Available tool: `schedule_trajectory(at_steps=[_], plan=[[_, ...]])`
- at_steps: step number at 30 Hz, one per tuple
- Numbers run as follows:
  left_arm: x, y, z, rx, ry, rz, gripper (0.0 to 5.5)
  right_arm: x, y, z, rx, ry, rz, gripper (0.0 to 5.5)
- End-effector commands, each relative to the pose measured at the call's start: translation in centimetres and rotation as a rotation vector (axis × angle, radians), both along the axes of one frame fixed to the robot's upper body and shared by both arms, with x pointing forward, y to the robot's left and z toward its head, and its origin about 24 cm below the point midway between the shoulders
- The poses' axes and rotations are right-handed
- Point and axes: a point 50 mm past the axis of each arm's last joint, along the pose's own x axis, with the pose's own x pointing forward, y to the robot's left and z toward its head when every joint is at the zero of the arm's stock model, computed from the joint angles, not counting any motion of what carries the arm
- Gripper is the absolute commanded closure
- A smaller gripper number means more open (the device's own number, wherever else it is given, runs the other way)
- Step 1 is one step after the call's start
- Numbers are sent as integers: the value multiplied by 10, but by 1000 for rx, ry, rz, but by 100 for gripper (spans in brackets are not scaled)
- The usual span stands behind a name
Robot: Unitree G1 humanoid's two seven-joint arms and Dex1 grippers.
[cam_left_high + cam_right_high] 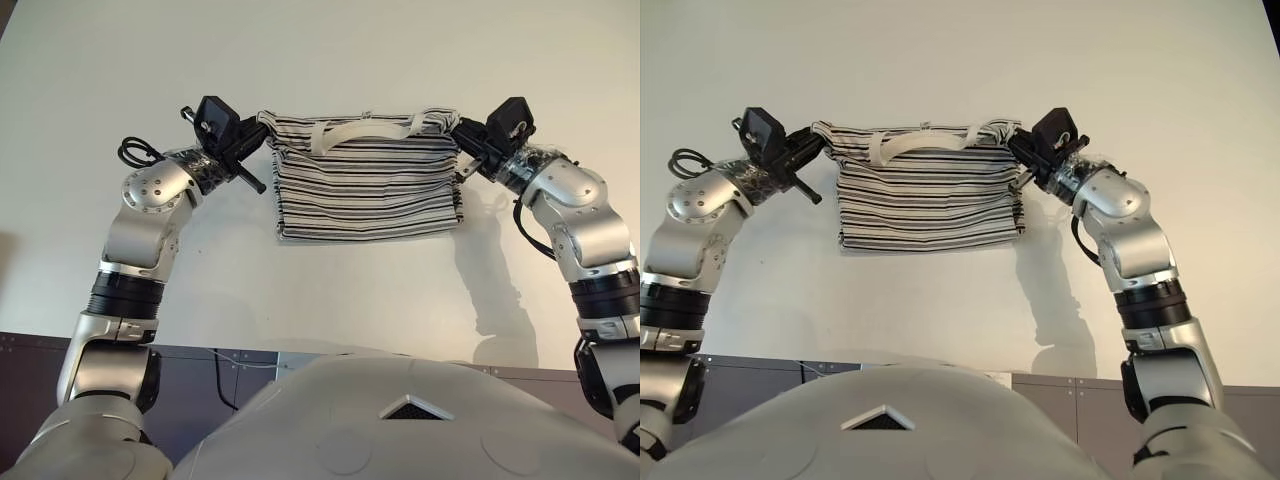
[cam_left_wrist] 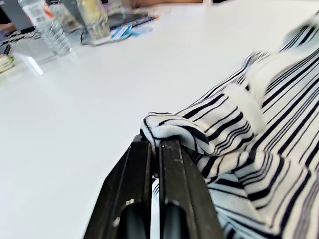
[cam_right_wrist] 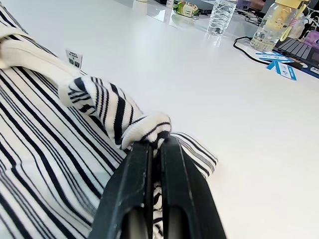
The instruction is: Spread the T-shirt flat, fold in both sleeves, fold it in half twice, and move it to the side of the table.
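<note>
Worryingly, the left end effector [image 2: 154,145] and right end effector [image 3: 155,142] pinched thin T-shirt [image 1: 365,185] corners; uneven pulling might free one.

Bright, even light washes the white table [image 1: 330,60]; the T-shirt [image 1: 365,190] casts only a faint shadow.

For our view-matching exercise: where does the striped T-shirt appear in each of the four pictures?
Left eye: T-shirt upper middle.
Right eye: T-shirt upper middle, slightly left.
Left wrist: T-shirt right side, pinched by left fingers.
Right wrist: T-shirt left side, pinched by right fingers.
Shared landmark: white table.
</note>
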Motion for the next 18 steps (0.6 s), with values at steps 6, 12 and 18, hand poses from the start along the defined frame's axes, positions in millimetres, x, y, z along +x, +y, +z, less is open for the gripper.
schedule_trajectory(at_steps=[6, 12, 18], plan=[[21, -18, -36, 124, -38, -24, 538, 22, 12, -11, -79, -46, -46, 539], [37, -12, -43, 124, -40, 68, 474, 42, 16, -20, -192, -74, -88, 467], [62, -14, -40, -51, -11, 268, 382, 73, 16, -19, -110, -43, -262, 393]])
